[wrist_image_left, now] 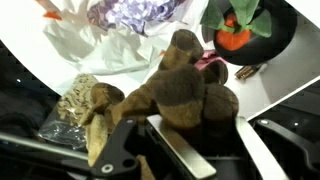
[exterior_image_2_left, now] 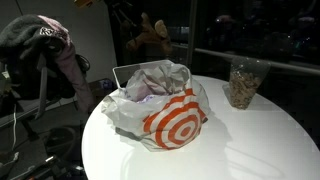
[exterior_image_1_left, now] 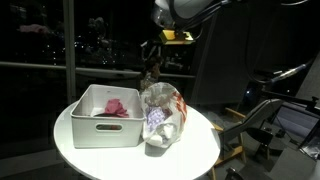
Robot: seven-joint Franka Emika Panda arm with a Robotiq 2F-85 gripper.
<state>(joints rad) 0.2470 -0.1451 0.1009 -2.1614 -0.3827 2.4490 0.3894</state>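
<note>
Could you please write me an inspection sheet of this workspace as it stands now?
Surface: round white table, bare toward its near edge.
Job's things: brown plush toy, held in the air above the table, behind the bag in an exterior view.
Clutter: white bin with a pink cloth inside; crumpled plastic bag with a red bullseye print, stuffed with purple and grey material; clear container of brownish pieces, standing apart from the bag.
Grippers: gripper shut on the plush toy.
Cables: dark ones along the robot arm; a thin white one beside the heap of clothes.
Surroundings: dark windows; heap of clothes beside the table.
</note>
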